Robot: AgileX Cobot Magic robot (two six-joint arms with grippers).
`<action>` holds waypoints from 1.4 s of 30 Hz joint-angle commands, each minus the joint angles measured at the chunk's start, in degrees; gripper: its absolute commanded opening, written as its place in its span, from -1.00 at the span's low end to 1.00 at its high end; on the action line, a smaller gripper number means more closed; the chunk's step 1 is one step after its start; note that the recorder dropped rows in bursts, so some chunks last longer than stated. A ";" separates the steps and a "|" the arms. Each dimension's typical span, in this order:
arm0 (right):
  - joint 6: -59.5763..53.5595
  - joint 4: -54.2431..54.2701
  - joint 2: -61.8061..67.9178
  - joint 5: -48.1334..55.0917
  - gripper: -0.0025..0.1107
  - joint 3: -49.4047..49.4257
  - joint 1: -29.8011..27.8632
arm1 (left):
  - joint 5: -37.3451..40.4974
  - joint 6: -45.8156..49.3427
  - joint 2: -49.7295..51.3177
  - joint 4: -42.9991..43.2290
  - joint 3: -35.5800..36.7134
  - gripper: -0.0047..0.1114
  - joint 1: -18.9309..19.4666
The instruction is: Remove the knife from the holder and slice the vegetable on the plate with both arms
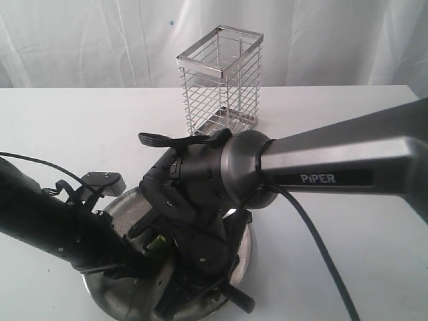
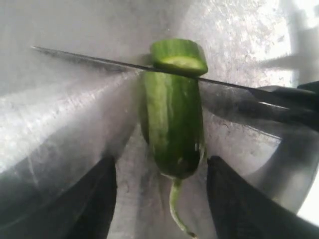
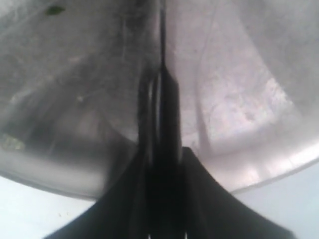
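Observation:
The vegetable [image 2: 172, 124], a dark green cucumber with a thin curved stem, lies on the shiny plate [image 2: 65, 124]. The knife [image 2: 99, 60] runs across its far end, where a cut green round [image 2: 179, 55] rests against the blade. My left gripper [image 2: 162, 199] is open, one finger on each side of the stem end with a gap on both sides. My right gripper [image 3: 164, 164] is shut on the knife [image 3: 162, 99] handle, the blade edge-on over the plate [image 3: 249, 99]. In the exterior view both arms crowd over the plate [image 1: 244, 257], and only a sliver of the vegetable [image 1: 158, 242] shows.
The wire holder [image 1: 221, 80] stands on the white table behind the plate, with no knife in it. The grey PiPER link [image 1: 334, 164] reaches in from the right, its cable hanging down to the front. The left arm [image 1: 53, 227] comes in from the lower left.

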 commanded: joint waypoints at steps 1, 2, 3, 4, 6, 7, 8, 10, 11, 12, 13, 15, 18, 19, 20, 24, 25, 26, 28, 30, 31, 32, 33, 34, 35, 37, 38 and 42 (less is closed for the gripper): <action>-1.11 0.13 -0.01 2.59 -0.96 -0.02 -0.35 | -2.93 -1.15 0.70 -0.63 0.33 0.04 -0.32; -1.22 0.13 -0.01 3.50 -0.96 -0.02 -0.35 | -3.09 -1.15 0.70 -0.63 0.33 0.02 -0.32; -1.36 0.13 -0.01 4.03 -0.96 -0.02 -0.35 | -3.28 -1.15 0.76 -0.63 0.33 0.00 -0.32; -1.36 0.13 -0.01 4.16 -0.96 -0.02 -0.35 | -3.28 -1.15 0.85 -1.02 0.33 -0.01 -0.32; -1.36 0.13 -0.01 4.29 -0.96 -0.02 -0.35 | -3.28 -1.15 0.88 -1.72 0.33 -0.02 -0.32; -1.36 0.13 -0.01 4.29 -0.96 -0.02 -0.35 | -2.94 -1.15 0.88 -1.88 0.33 -0.02 -0.35; -1.36 0.13 -0.01 4.29 -0.96 -0.02 -0.35 | -2.04 -1.02 0.88 -1.88 0.33 -0.02 -0.35; -1.36 0.13 -0.01 3.94 -0.96 -0.02 -0.35 | -0.81 -1.02 0.88 -1.88 0.33 -0.02 -0.35; -1.36 0.13 -0.01 3.87 -0.96 -0.02 -0.35 | -0.37 -0.79 0.88 -2.12 0.33 -0.02 -0.35; -1.36 0.13 -0.01 3.87 -0.96 -0.02 -0.35 | -0.38 -0.08 0.88 -2.66 0.33 -0.02 -0.35; -1.36 0.13 -0.01 3.87 -0.96 -0.02 -0.35 | 0.56 2.71 0.88 -5.30 0.33 -0.02 -0.35; -1.60 0.13 -0.01 3.57 -0.96 -0.02 -0.35 | 2.28 7.67 0.88 -9.56 0.33 -0.02 -0.44; -1.60 0.13 -0.01 3.57 -0.96 -0.02 -0.35 | 1.22 9.77 1.36 -11.59 0.33 -0.02 -0.44; -1.60 0.13 -0.01 3.57 -0.96 -0.02 -0.35 | 1.22 9.77 2.15 -12.14 0.33 -0.04 -0.44; -1.60 0.13 -0.01 3.57 -0.96 -0.02 -0.35 | 1.22 9.77 2.98 -12.27 0.33 -0.10 -0.44; -1.60 0.13 -0.01 3.57 -0.96 -0.02 -0.35 | 1.12 10.14 4.81 -14.22 0.33 -0.58 -0.44; -1.60 0.13 -0.01 3.75 -0.96 -0.02 -0.35 | 1.12 10.69 4.81 -14.48 0.33 -0.67 -0.44; -1.60 0.13 -0.01 3.84 -0.96 -0.02 -0.35 | 1.12 11.14 4.81 -14.72 0.33 -0.75 -0.44; -1.60 0.13 -0.01 4.43 -0.96 -0.02 -0.35 | 0.76 11.45 4.81 -14.87 0.33 -0.92 -0.44; -1.90 -0.10 -0.01 6.05 -0.96 -0.02 -0.35 | -0.55 11.45 4.81 -14.87 0.33 -0.92 -0.44; -2.20 -0.10 -0.01 6.71 -0.96 -0.02 -0.35 | -0.51 11.45 4.81 -14.87 0.33 -0.92 -0.44; -2.48 -0.10 -0.01 7.82 -0.96 -0.02 -0.35 | -0.51 11.45 4.81 -14.87 0.33 -0.92 -0.44; -2.61 -0.10 -0.01 8.44 -0.96 -0.02 -0.35 | -0.51 11.45 4.81 -14.87 0.33 -0.92 -0.44; -2.69 -0.10 -0.01 9.54 -0.96 -0.02 -0.35 | -0.51 11.45 4.81 -14.87 0.33 -0.92 -0.44; -2.69 -0.10 -0.01 10.29 -0.96 -0.02 -0.35 | -0.61 11.45 4.81 -15.01 0.33 -0.92 -0.44; -3.31 0.01 -0.01 10.89 -0.96 -0.02 -0.35 | -0.74 11.45 4.81 -15.20 0.33 -0.92 -0.44; -3.44 0.14 -0.01 10.89 -0.96 -0.02 -0.35 | -0.97 11.45 4.81 -15.20 0.33 -0.92 -0.44; -3.79 0.77 -0.01 10.89 -0.96 -0.02 -0.35 | -1.62 11.31 4.81 -15.20 0.33 -0.92 -0.44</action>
